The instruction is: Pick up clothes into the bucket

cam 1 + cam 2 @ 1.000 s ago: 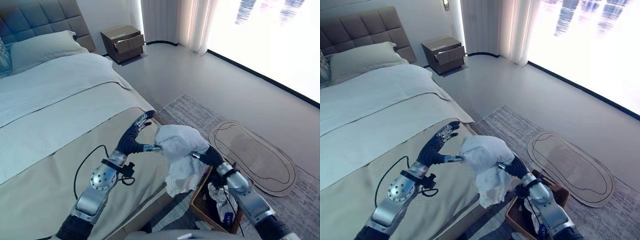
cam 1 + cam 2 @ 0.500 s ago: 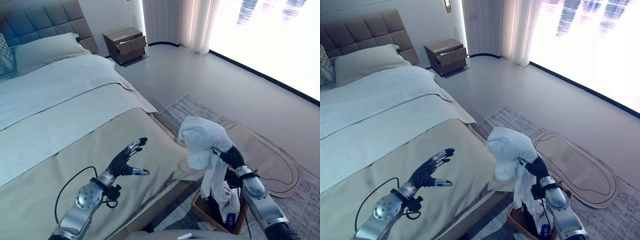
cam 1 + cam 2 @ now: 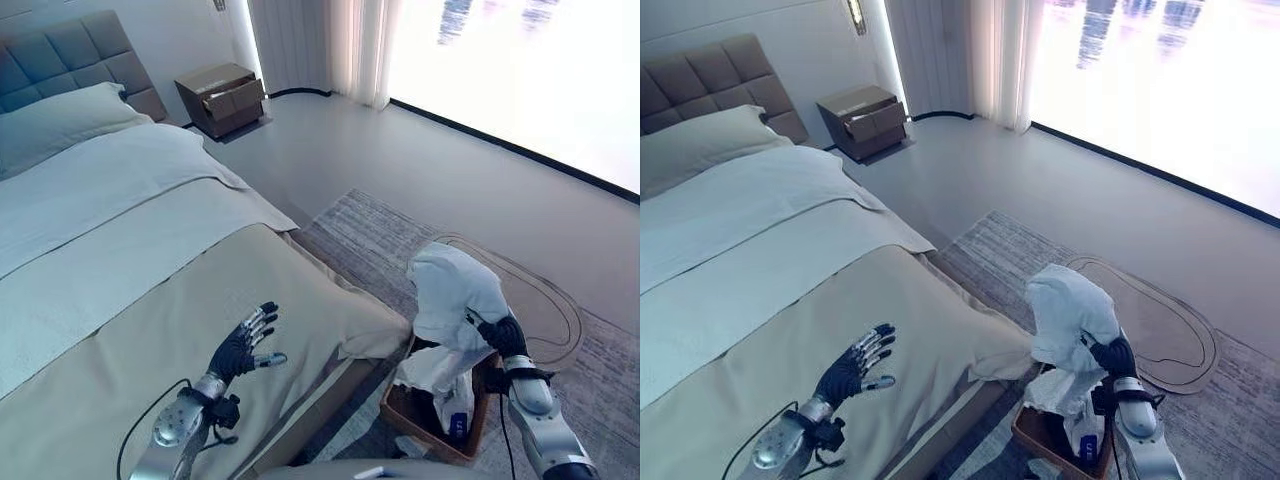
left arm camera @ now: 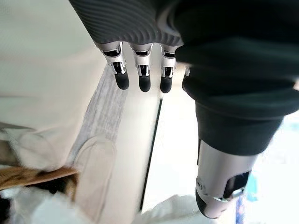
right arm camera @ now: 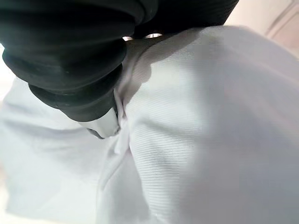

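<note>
- Right robot hand [image 3: 497, 336], at the lower right of the frame, pinches a white garment [image 3: 450, 295]; in the right wrist view its thumb presses into the cloth.
- Garment bunches above that robot hand, and its lower folds hang down into the brown bucket [image 3: 405, 418].
- Bucket stands on the grey rug [image 3: 365, 235] at the corner of the bed [image 3: 150, 310], holding other white clothes [image 3: 435, 375].
- Left robot hand [image 3: 243, 347] hovers over the beige bedspread at the lower left, fingers spread and straight, holding nothing.
</note>
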You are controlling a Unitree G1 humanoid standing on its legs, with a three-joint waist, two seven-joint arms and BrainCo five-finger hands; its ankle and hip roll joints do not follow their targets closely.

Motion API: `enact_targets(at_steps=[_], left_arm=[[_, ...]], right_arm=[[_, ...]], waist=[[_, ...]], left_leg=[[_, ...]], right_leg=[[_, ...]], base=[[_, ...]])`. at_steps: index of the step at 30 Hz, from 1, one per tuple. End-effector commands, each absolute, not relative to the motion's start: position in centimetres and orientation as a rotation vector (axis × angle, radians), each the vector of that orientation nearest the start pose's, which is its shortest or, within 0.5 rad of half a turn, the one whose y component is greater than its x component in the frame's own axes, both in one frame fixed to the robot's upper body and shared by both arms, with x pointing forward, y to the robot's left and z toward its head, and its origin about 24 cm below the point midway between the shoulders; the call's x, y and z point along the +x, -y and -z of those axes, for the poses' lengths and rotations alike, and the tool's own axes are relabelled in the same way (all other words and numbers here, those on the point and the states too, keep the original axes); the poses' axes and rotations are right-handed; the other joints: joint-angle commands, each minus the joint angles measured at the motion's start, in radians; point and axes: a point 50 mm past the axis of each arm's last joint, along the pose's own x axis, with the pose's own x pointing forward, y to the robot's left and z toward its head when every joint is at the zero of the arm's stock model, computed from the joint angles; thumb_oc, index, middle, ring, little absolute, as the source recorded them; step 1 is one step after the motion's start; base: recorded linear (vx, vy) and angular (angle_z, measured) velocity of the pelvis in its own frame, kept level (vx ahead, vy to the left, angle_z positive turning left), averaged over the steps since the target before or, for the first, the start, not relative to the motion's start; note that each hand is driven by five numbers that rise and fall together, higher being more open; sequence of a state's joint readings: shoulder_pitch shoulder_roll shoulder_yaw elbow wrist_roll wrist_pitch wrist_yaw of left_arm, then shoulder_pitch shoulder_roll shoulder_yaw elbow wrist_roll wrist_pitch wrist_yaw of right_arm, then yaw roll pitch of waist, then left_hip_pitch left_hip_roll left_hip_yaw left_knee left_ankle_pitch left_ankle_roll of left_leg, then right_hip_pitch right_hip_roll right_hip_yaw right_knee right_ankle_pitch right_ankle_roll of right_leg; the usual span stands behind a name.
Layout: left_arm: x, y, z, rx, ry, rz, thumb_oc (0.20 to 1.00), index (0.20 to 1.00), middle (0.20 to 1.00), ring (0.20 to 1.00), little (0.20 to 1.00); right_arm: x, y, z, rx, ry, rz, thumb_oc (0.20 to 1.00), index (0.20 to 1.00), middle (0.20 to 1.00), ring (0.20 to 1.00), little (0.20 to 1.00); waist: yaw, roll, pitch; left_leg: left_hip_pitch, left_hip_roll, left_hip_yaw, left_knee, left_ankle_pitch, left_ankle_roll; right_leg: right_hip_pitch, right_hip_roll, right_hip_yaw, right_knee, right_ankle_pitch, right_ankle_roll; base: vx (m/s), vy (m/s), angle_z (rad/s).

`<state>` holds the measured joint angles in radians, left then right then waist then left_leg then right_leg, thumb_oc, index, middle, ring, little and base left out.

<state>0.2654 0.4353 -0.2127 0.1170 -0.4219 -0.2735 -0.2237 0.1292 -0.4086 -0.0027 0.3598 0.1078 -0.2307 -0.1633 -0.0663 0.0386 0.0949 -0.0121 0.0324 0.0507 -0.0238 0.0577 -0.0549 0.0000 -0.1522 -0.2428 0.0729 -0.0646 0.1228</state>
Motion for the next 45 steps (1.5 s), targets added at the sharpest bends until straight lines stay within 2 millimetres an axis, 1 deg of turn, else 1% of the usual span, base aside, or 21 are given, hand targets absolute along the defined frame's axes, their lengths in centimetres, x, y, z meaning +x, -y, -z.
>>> enact_targets(at_steps=[1, 3, 4, 5, 8, 11, 12, 14, 19, 20, 22, 26, 27, 29, 32, 33, 34, 35, 36, 42, 45], left_arm=[[20.6, -21.2, -3.5, -0.038, 0.088, 0.212, 1.000, 1.000, 1.000, 1.000, 1.000], [20.8, -21.0, -4.4, -0.052, 0.132, 0.218, 1.000, 1.000, 1.000, 1.000, 1.000], [20.9, -21.0, -4.4, -0.052, 0.134, 0.218, 1.000, 1.000, 1.000, 1.000, 1.000], [21.0, -20.8, -5.0, -0.046, 0.166, 0.228, 1.000, 1.000, 1.000, 1.000, 1.000], [21.2, -20.4, -5.6, 0.013, 0.190, 0.255, 1.000, 1.000, 1.000, 1.000, 1.000], [21.4, -19.8, -6.1, 0.037, 0.209, 0.287, 1.000, 1.000, 1.000, 1.000, 1.000], [21.4, -19.8, -6.1, 0.037, 0.209, 0.287, 1.000, 1.000, 1.000, 1.000, 1.000], [21.4, -19.1, -6.8, 0.021, 0.236, 0.324, 1.000, 1.000, 1.000, 1.000, 1.000], [21.4, -18.4, -7.8, -0.018, 0.270, 0.342, 1.000, 1.000, 1.000, 1.000, 1.000], [21.4, -18.4, -7.8, -0.019, 0.271, 0.342, 1.000, 1.000, 1.000, 1.000, 1.000], [21.3, -18.2, -8.0, -0.018, 0.279, 0.348, 1.000, 1.000, 1.000, 1.000, 1.000], [21.3, -18.1, -8.5, -0.026, 0.302, 0.346, 1.000, 1.000, 1.000, 1.000, 1.000], [21.4, -17.8, -8.8, -0.038, 0.318, 0.339, 1.000, 1.000, 1.000, 1.000, 1.000], [21.3, -17.7, -9.0, -0.043, 0.327, 0.333, 1.000, 1.000, 1.000, 1.000, 1.000], [21.2, -17.8, -9.6, -0.031, 0.356, 0.322, 1.000, 1.000, 1.000, 1.000, 1.000], [21.1, -17.9, -9.6, -0.032, 0.355, 0.312, 1.000, 1.000, 1.000, 1.000, 1.000], [21.1, -18.0, -9.6, -0.035, 0.355, 0.303, 1.000, 1.000, 1.000, 1.000, 1.000], [21.2, -18.0, -9.7, -0.035, 0.358, 0.301, 1.000, 1.000, 1.000, 1.000, 1.000], [21.0, -18.1, -9.6, -0.035, 0.352, 0.294, 1.000, 1.000, 1.000, 1.000, 1.000], [20.8, -17.9, -9.7, -0.061, 0.358, 0.289, 1.000, 1.000, 1.000, 1.000, 1.000], [20.9, -17.6, -10.0, -0.072, 0.371, 0.291, 1.000, 1.000, 1.000, 1.000, 1.000]], right_arm=[[25.8, 27.0, -5.6, -0.245, 0.160, 0.357, 0.200, 0.200, 0.200, 0.200, 0.200], [26.9, 27.2, -6.7, -0.230, 0.202, 0.393, 0.200, 0.200, 0.200, 0.200, 0.200], [27.0, 27.2, -6.7, -0.229, 0.204, 0.394, 0.200, 0.200, 0.200, 0.200, 0.200], [27.8, 27.1, -7.8, -0.219, 0.246, 0.413, 0.200, 0.200, 0.200, 0.200, 0.200], [29.0, 27.5, -9.1, -0.233, 0.279, 0.446, 0.200, 0.200, 0.200, 0.200, 0.200], [30.5, 28.1, -10.5, -0.239, 0.304, 0.491, 0.200, 0.200, 0.200, 0.200, 0.200], [30.5, 28.1, -10.5, -0.239, 0.305, 0.491, 0.200, 0.200, 0.200, 0.200, 0.200], [31.9, 28.6, -12.9, -0.269, 0.354, 0.515, 0.200, 0.200, 0.200, 0.200, 0.200], [33.0, 29.7, -17.8, -0.320, 0.482, 0.580, 0.200, 0.200, 0.200, 0.200, 0.200], [33.1, 29.7, -17.8, -0.321, 0.483, 0.580, 0.200, 0.200, 0.200, 0.200, 0.200], [33.3, 30.3, -19.6, -0.342, 0.525, 0.610, 0.200, 0.200, 0.200, 0.200, 0.200], [33.4, 30.2, -20.1, -0.363, 0.540, 0.609, 0.200, 0.200, 0.200, 0.200, 0.200], [33.7, 30.1, -20.1, -0.379, 0.527, 0.607, 0.200, 0.200, 0.200, 0.200, 0.200], [34.1, 30.0, -19.6, -0.388, 0.495, 0.602, 0.200, 0.200, 0.200, 0.200, 0.200], [34.7, 29.8, -19.4, -0.408, 0.464, 0.600, 0.200, 0.200, 0.200, 0.200, 0.200], [34.9, 29.8, -19.3, -0.417, 0.452, 0.600, 0.200, 0.200, 0.200, 0.200, 0.200], [35.2, 29.9, -19.3, -0.426, 0.437, 0.606, 0.200, 0.200, 0.200, 0.200, 0.200], [35.2, 29.9, -19.5, -0.426, 0.441, 0.605, 0.200, 0.200, 0.200, 0.200, 0.200], [35.6, 30.2, -19.3, -0.449, 0.405, 0.613, 0.200, 0.200, 0.200, 0.200, 0.200], [36.9, 31.0, -20.0, -0.513, 0.323, 0.652, 0.200, 0.200, 0.200, 0.200, 0.200], [37.2, 31.1, -19.8, -0.551, 0.284, 0.653, 0.200, 0.200, 0.200, 0.200, 0.200]], waist=[[-0.008, -0.043, 0.123], [-0.005, -0.032, 0.155], [-0.004, -0.032, 0.154], [-0.002, -0.024, 0.176], [0.002, -0.013, 0.209], [0.005, 0.000, 0.220], [0.006, 0.000, 0.219], [0.006, 0.014, 0.245], [0.008, 0.035, 0.273], [0.008, 0.035, 0.272], [0.007, 0.042, 0.290], [0.004, 0.044, 0.308], [-0.002, 0.042, 0.328], [-0.008, 0.044, 0.343], [-0.015, 0.052, 0.357], [-0.013, 0.056, 0.354], [-0.011, 0.058, 0.357], [-0.013, 0.056, 0.358], [-0.005, 0.062, 0.358], [0.009, 0.072, 0.374], [0.011, 0.075, 0.378]], left_leg=[[-0.151, 0.025, -0.021, 0.253, -0.126, 0.008], [-0.191, 0.031, -0.019, 0.278, -0.125, 0.008], [-0.195, 0.032, -0.018, 0.281, -0.126, 0.008], [-0.239, 0.041, -0.013, 0.299, -0.123, 0.007], [-0.307, 0.045, -0.013, 0.325, -0.115, 0.004], [-0.387, 0.046, -0.014, 0.365, -0.114, 0.002], [-0.390, 0.046, -0.014, 0.366, -0.115, 0.002], [-0.449, 0.047, -0.005, 0.397, -0.116, 0.001], [-0.540, 0.054, 0.006, 0.456, -0.134, -0.001], [-0.543, 0.055, 0.007, 0.458, -0.136, -0.001], [-0.582, 0.055, 0.010, 0.495, -0.147, 0.000], [-0.651, 0.058, 0.012, 0.590, -0.188, 0.002], [-0.703, 0.056, 0.010, 0.674, -0.226, 0.006], [-0.763, 0.056, 0.007, 0.754, -0.253, 0.007], [-0.843, 0.058, 0.010, 0.818, -0.272, 0.008], [-0.853, 0.059, 0.007, 0.840, -0.308, 0.002], [-0.876, 0.056, 0.009, 0.860, -0.318, 0.004], [-0.892, 0.055, 0.016, 0.853, -0.285, 0.012], [-0.904, 0.057, 0.014, 0.881, -0.322, 0.005], [-0.975, 0.049, 0.031, 0.912, -0.327, 0.012], [-0.997, 0.048, 0.033, 0.929, -0.328, 0.014]], right_leg=[[-0.149, -0.104, 0.053, 0.110, 0.102, 0.045], [-0.202, -0.103, 0.066, 0.142, 0.101, 0.042], [-0.207, -0.103, 0.068, 0.145, 0.100, 0.041], [-0.264, -0.103, 0.076, 0.174, 0.095, 0.038], [-0.343, -0.102, 0.086, 0.216, 0.091, 0.033], [-0.432, -0.100, 0.099, 0.266, 0.081, 0.026], [-0.435, -0.100, 0.100, 0.268, 0.080, 0.026], [-0.504, -0.099, 0.112, 0.304, 0.077, 0.022], [-0.613, -0.095, 0.140, 0.375, 0.056, 0.017], [-0.616, -0.095, 0.141, 0.378, 0.056, 0.017], [-0.665, -0.093, 0.154, 0.420, 0.049, 0.015], [-0.727, -0.089, 0.177, 0.499, 0.011, 0.007], [-0.772, -0.089, 0.189, 0.569, -0.011, -0.003], [-0.823, -0.090, 0.200, 0.626, -0.025, -0.008], [-0.904, -0.088, 0.222, 0.687, -0.036, -0.014], [-0.921, -0.083, 0.232, 0.719, -0.071, -0.009], [-0.948, -0.084, 0.238, 0.742, -0.078, -0.012], [-0.962, -0.087, 0.238, 0.728, -0.046, -0.018], [-0.977, -0.082, 0.247, 0.758, -0.085, -0.017], [-1.061, -0.074, 0.277, 0.792, -0.086, -0.021], [-1.085, -0.072, 0.279, 0.812, -0.090, -0.021]], base=[[-0.27, -0.001, -0.03], [-0.18, -0.004, -0.04], [-0.18, -0.022, -0.06], [-0.17, -0.030, -0.09], [-0.20, -0.048, -0.13], [-0.11, -0.035, 0.01], [-0.12, -0.013, 0.02], [-0.13, -0.003, -0.02], [-0.06, 0.000, -0.14], [-0.03, -0.005, -0.12], [-0.03, 0.000, -0.18], [-0.02, -0.002, -0.03], [-0.04, -0.017, -0.04], [-0.03, -0.013, -0.05], [-0.01, 0.003, -0.02], [0.06, 0.025, 0.02], [0.00, 0.000, 0.00], [-0.01, 0.041, 0.00], [0.00, 0.024, -0.03], [-0.01, 0.039, -0.07], [0.00, 0.005, -0.01]])
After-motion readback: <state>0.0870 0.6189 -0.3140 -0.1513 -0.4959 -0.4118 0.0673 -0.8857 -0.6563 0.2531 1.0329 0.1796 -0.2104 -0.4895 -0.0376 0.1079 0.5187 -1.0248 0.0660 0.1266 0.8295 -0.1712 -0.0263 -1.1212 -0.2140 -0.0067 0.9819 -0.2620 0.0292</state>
